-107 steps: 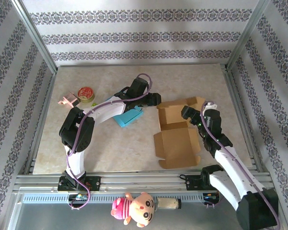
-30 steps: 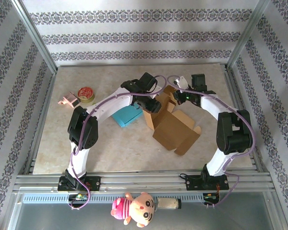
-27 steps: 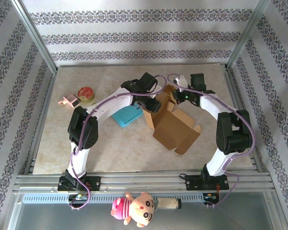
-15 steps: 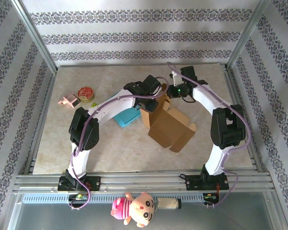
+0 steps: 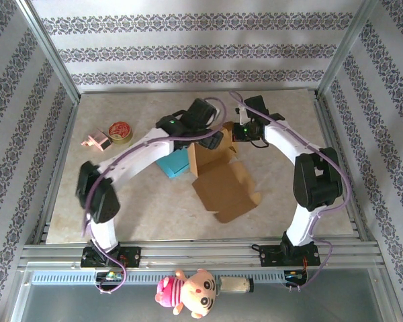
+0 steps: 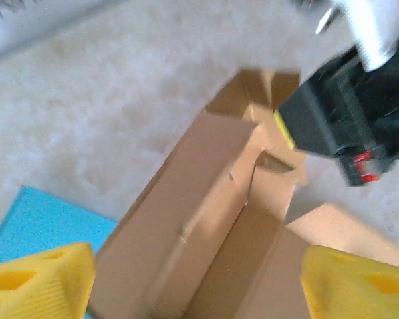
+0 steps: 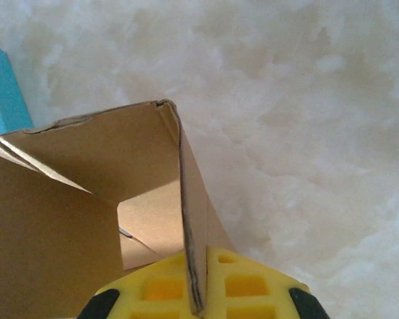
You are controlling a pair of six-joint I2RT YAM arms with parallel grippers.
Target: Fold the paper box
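Above the paper box [image 6: 186, 219], left gripper [image 6: 198, 279] gapes; right gripper [image 7: 194, 287] pinches its wall.

The paper box [image 5: 225, 191] is plain brown cardboard, half-formed and open at the top. Its narrow walls stand upright at the far end, right beside the flat turquoise item [image 5: 174, 163], with 1 corner creased square and inner flaps folded loosely inside. A wide flat panel runs from those walls away from the turquoise item, small tabs along its edge
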